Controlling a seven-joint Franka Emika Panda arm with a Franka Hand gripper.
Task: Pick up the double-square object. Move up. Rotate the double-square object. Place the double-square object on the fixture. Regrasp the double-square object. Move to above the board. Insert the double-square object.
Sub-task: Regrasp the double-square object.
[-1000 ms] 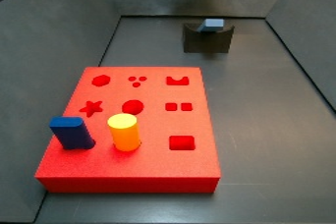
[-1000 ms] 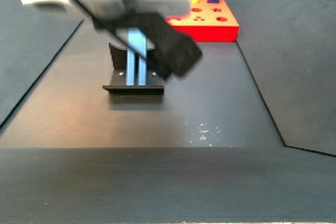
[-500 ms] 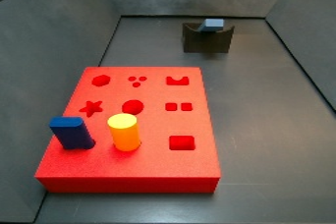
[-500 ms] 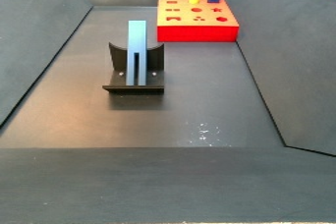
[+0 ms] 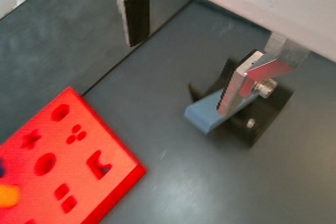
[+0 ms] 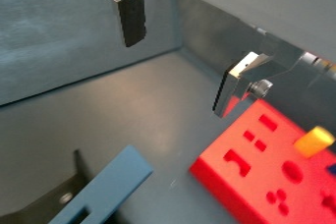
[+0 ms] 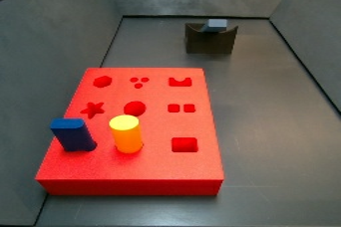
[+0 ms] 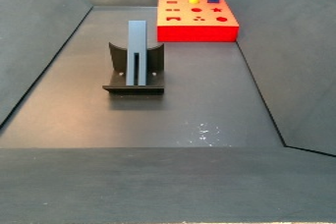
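Nothing on the floor has shifted in the last half second, though a second ago the arm was over the fixture and now both side views are clear of it. Standing upright in the fixture is the double-square object, propped against the back plate so it can be taken again at a new angle. Up above, the gripper hangs high, seen only in the wrist views, fingers spread wide with nothing between them. My read: the regrasp comes next. Off at the far end, well apart, lies the board, its yellow cylinder and blue block seated.
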